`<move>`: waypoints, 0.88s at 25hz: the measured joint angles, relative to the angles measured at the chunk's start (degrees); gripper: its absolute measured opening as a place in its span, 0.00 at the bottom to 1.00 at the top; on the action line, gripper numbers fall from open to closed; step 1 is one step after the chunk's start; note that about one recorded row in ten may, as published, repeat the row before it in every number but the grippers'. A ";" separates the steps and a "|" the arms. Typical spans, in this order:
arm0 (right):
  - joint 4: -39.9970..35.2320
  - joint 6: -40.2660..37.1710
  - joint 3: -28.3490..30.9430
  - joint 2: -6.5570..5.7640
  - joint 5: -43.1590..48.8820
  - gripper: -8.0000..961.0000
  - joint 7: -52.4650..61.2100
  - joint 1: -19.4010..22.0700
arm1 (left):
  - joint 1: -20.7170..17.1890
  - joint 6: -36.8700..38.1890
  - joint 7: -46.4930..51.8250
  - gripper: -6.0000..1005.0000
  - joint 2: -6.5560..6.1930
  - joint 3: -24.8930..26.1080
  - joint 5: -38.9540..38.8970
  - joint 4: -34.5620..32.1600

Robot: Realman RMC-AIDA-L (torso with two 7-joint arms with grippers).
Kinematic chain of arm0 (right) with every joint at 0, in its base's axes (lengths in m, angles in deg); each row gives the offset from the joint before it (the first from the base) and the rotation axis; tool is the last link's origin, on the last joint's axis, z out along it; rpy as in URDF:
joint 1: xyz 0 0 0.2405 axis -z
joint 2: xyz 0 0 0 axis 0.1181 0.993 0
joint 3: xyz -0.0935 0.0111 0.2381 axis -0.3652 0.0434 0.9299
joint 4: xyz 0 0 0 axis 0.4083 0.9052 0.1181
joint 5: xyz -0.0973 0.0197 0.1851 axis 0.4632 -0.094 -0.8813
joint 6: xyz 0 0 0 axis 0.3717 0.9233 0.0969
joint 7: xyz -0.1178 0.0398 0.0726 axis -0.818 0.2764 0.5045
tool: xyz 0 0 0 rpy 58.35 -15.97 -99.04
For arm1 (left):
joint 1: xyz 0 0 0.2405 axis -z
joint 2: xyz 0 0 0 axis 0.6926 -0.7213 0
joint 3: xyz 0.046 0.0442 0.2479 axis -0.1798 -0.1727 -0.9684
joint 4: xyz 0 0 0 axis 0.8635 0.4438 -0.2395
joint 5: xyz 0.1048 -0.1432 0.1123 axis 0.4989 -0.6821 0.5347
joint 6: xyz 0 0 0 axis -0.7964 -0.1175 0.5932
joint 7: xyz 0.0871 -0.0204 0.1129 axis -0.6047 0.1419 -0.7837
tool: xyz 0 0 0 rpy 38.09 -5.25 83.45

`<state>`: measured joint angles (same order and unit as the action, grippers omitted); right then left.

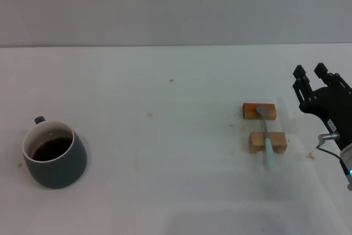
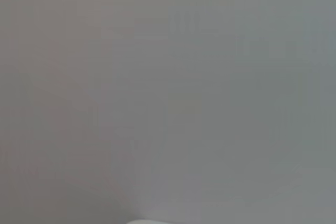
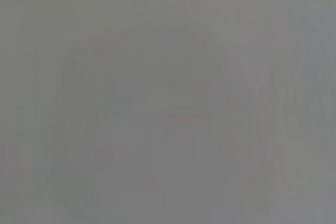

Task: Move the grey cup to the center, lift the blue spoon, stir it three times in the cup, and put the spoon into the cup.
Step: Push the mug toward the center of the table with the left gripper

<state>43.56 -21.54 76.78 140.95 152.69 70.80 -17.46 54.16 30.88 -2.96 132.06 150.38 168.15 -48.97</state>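
A: Where's the grey cup (image 1: 54, 154)?

B: Far left of the table (image 1: 165, 152), near edge, upright, dark liquid in it. Its small handle points to the far side. Well off centre, so the first step looks undone.

A: Which arm is nearer to it?

B: Only the right gripper (image 1: 312, 71) shows, at the right edge, so it is the far one. The whole width of the table lies between it and the cup. The left arm is out of sight from the head camera, and its wrist camera shows nothing useful. My guess: the left arm takes the cup, since it stands on that side.

A: State of the right gripper?

B: Two dark fingertips (image 1: 298, 71) stand apart with a gap between, nothing held. Spread, I'd say.

A: And the blue spoon (image 1: 266, 137)?

B: Lying across two wooden blocks (image 1: 267, 142), right of centre. Long axis runs far to near: bowl on the far block, pale blue handle over the near block, its end jutting toward the near edge.

A: Relation to the right gripper?

B: Spoon sits just left of it and a little nearer. A short reach, so that arm is plainly the one for the spoon. The raised handle should leave room for fingers beneath.

A: Anything else?

B: A few small brown specks on the tabletop. Right wrist camera shows nothing.
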 joint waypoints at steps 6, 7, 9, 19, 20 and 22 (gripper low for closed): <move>0.10 0.05 -0.05 -0.18 -0.06 0.47 -0.02 -0.59 | -0.78 -0.39 -0.02 0.83 0.27 -4.10 0.18 0.25; 0.10 0.05 -0.05 -0.18 -0.06 0.47 -0.02 -0.59 | -0.83 -0.45 -0.02 0.83 0.30 -4.70 0.18 0.21; 0.13 0.10 -0.05 -0.22 -0.06 0.47 -0.02 -0.60 | -0.96 -0.55 -0.02 0.83 0.40 -5.25 0.18 0.21; 0.33 0.22 -0.05 -0.28 0.22 0.47 -0.03 -0.72 | -1.91 -0.91 -0.02 0.83 0.69 -7.23 0.16 0.83; 0.35 0.22 -0.05 -0.28 0.21 0.47 -0.03 -0.70 | -1.91 -0.91 -0.02 0.83 0.69 -7.23 0.16 0.83; 0.35 0.22 -0.05 -0.29 0.21 0.47 -0.03 -0.64 | -2.05 -0.86 -0.02 0.83 0.72 -7.24 0.16 0.89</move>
<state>43.91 -21.32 76.73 140.66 152.90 70.77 -18.11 52.11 30.01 -2.98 132.78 143.14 168.31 -48.09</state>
